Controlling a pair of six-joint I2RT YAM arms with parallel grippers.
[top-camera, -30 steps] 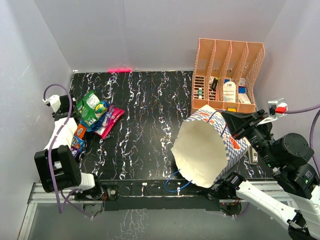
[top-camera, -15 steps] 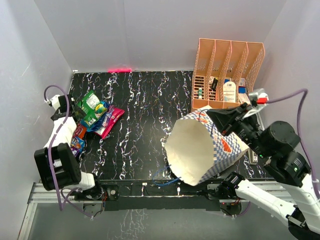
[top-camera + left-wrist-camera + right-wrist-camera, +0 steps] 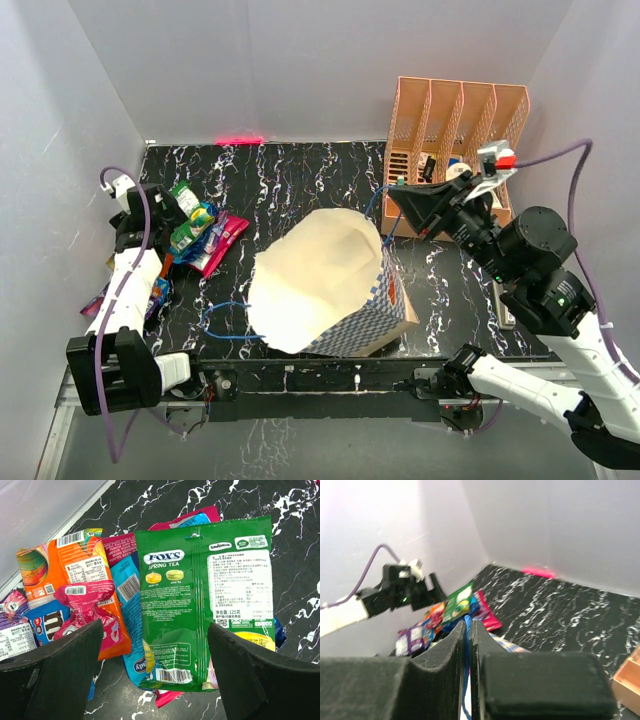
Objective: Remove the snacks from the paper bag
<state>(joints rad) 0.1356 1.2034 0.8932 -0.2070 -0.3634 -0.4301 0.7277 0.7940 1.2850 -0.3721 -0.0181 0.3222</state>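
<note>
Black marbled table (image 3: 300,190) and plain white walls make up our booth. Near the front middle lies the bag (image 3: 320,275), tipped on its side, with its cream mouth gaping up and to the left and a strip of blue check showing along its lower right.

Our right gripper (image 3: 468,627) hangs above the bag's far right corner. Its fingers are pressed together on a blue cord (image 3: 468,652), which runs down from them to the bag. The other cord (image 3: 225,318) trails loose on the table at the bag's front left.

We find the snacks (image 3: 190,225) heaped at the left edge of the table, well apart from the bag. Our left gripper (image 3: 155,627) hovers over that heap with its fingers spread wide and nothing between the pads. Seen from its wrist, a green packet (image 3: 205,595) lies face down on top. A blue packet (image 3: 127,605) and a magenta one (image 3: 228,235) peek out beneath it. Left of those are an orange packet (image 3: 65,570), a small pink one (image 3: 87,605) and a purple one (image 3: 12,632).

At the back right stands a peach organizer (image 3: 455,130).
</note>
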